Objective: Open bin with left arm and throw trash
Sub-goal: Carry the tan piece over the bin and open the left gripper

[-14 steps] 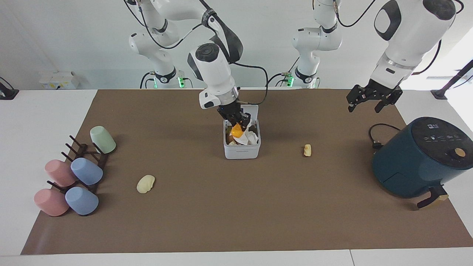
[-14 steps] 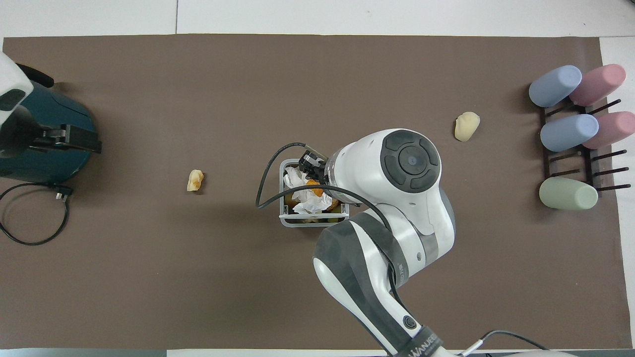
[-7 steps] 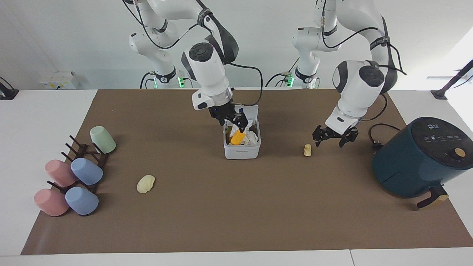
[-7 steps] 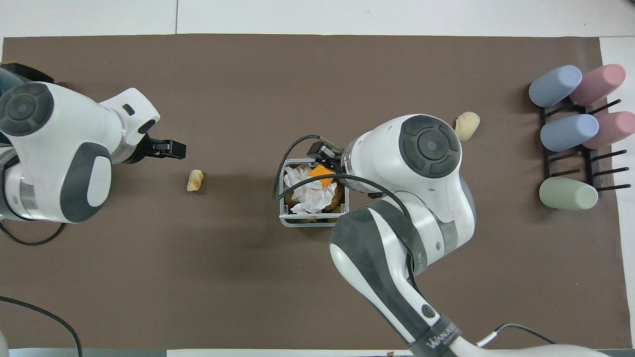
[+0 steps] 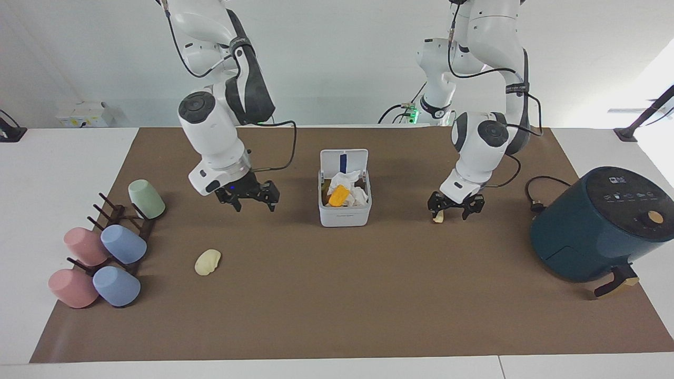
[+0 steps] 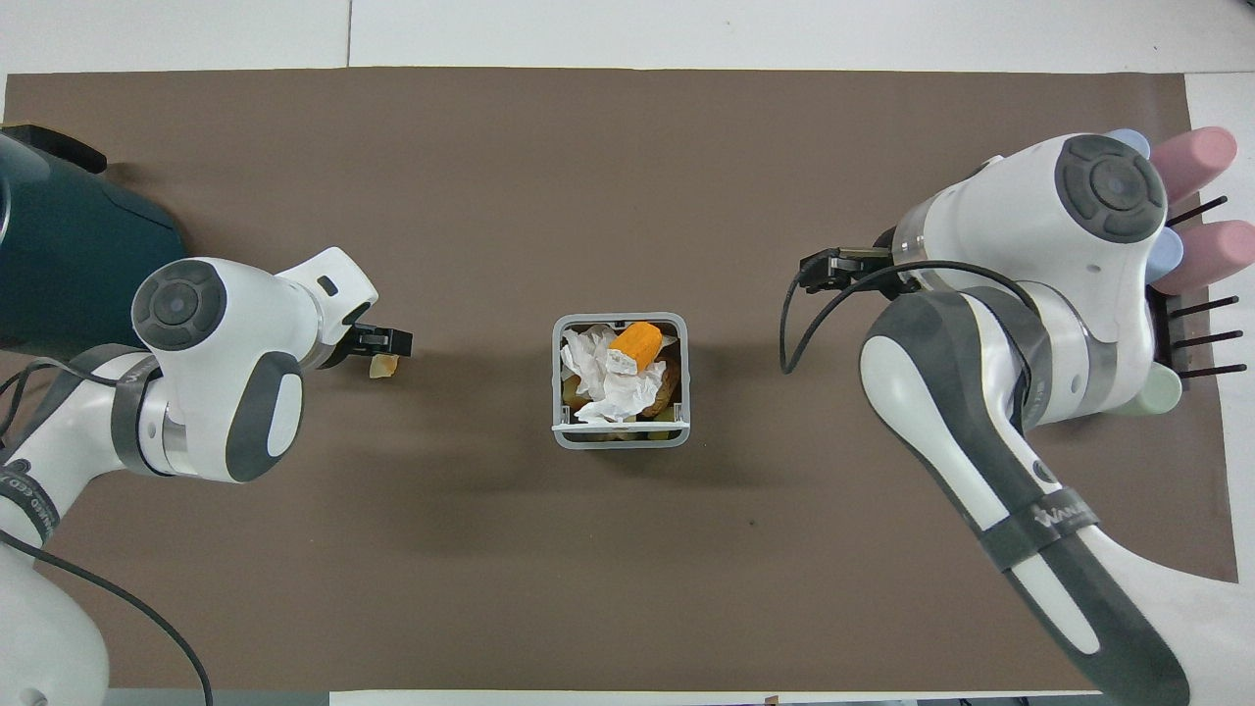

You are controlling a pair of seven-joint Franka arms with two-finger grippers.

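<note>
One cream piece lies beside the open bin toward the left arm's end, the left gripper spread astride it, the right gripper open and empty; an off-centre closure could flick it away.

Teal air fryer at one table end, pastel cups on a rack at the other

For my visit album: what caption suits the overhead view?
Orange block in the open bin; left gripper over a cream piece, right gripper open above the mat.
</note>
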